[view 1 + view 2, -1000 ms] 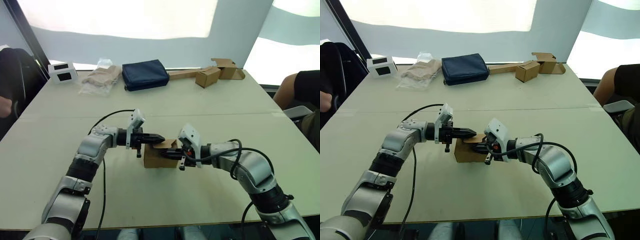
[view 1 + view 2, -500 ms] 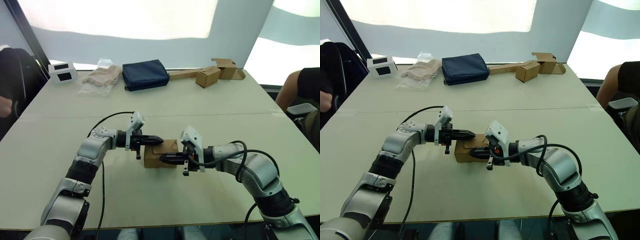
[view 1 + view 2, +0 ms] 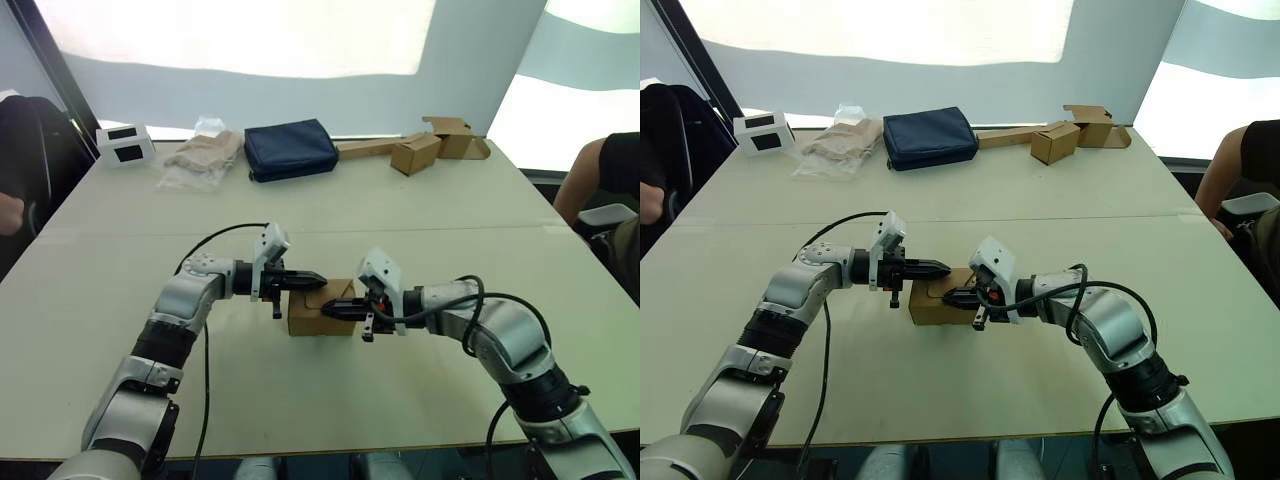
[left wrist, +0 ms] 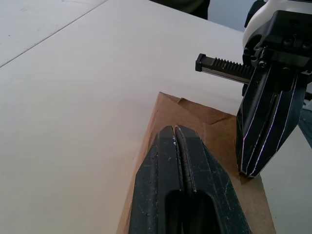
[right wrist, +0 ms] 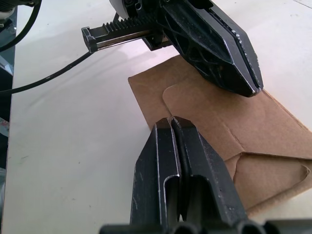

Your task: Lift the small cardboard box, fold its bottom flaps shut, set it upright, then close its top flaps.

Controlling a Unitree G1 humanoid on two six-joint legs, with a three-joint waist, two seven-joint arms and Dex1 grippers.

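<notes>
The small cardboard box (image 3: 320, 309) sits on the pale surface (image 3: 400, 215) near its middle, towards the near edge, with its top flaps folded down flat. The left gripper (image 3: 318, 279) reaches in from the left with its fingers pressed together, the tips low over the box's far left top edge; whether they actually touch the cardboard is hard to judge. The right gripper (image 3: 327, 309) comes in from the right, fingers likewise closed on nothing, its tips lying over the box's top near the middle. The two grippers point at one another across the box, close together but apart. A black cable (image 3: 215, 240) loops from the left arm over the surface just left of the box.

Nothing else lies near the box. Along the far edge, well apart from it, stand a small white device (image 3: 125, 144) at the far left, a clear plastic bag of beige material (image 3: 204, 155) beside it, and a dark blue pouch (image 3: 290, 149) at the far middle. To the far right lie two smaller tan boxes (image 3: 416, 153) on a long flat cardboard strip (image 3: 365, 149). A person's arm (image 3: 605, 175) shows at the right edge, beyond the surface.
</notes>
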